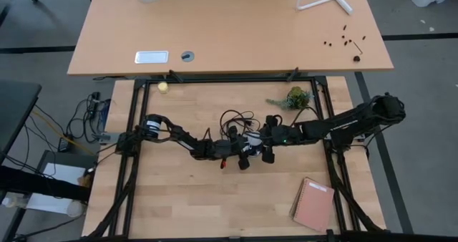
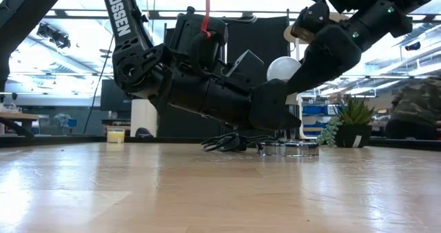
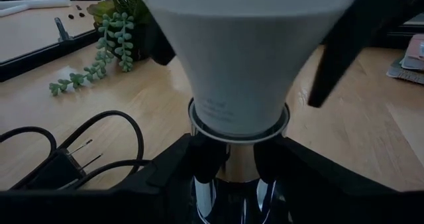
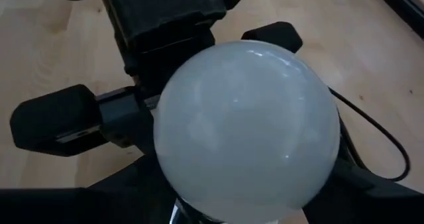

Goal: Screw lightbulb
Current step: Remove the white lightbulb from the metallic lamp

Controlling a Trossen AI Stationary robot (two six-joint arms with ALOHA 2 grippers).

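The white lightbulb (image 1: 252, 137) (image 2: 284, 67) stands upright at the table's middle. Its neck is in the rim of a chrome socket (image 3: 232, 177), whose round disc (image 2: 289, 149) rests on the table. My left gripper (image 1: 245, 153) (image 3: 228, 164) reaches in from the left and is shut on the socket below the bulb. My right gripper (image 1: 262, 139) comes from the right, with its fingers on either side of the bulb's wide part. In the right wrist view the bulb's dome (image 4: 245, 131) hides those fingertips. My left gripper pinches the chrome socket's barrel (image 3: 233, 184) between its two fingers (image 3: 179, 168), just under the rim. It comes nearly level from the table's left. The socket stands upright on its disc. My right gripper has the bulb's wide part (image 3: 308, 45) between its two fingers (image 3: 334, 58), one on each side. It slants down from the table's right. The bulb stays upright, its neck (image 3: 228, 111) in the socket's rim.
The socket's black cord (image 1: 232, 120) (image 3: 126, 128) lies coiled just beyond the grippers. A small green plant (image 1: 295, 97) stands at the far right, a pink notebook (image 1: 313, 204) lies near right, and a yellowish candle (image 1: 163, 87) sits far left. A black frame (image 1: 136, 127) borders the table.
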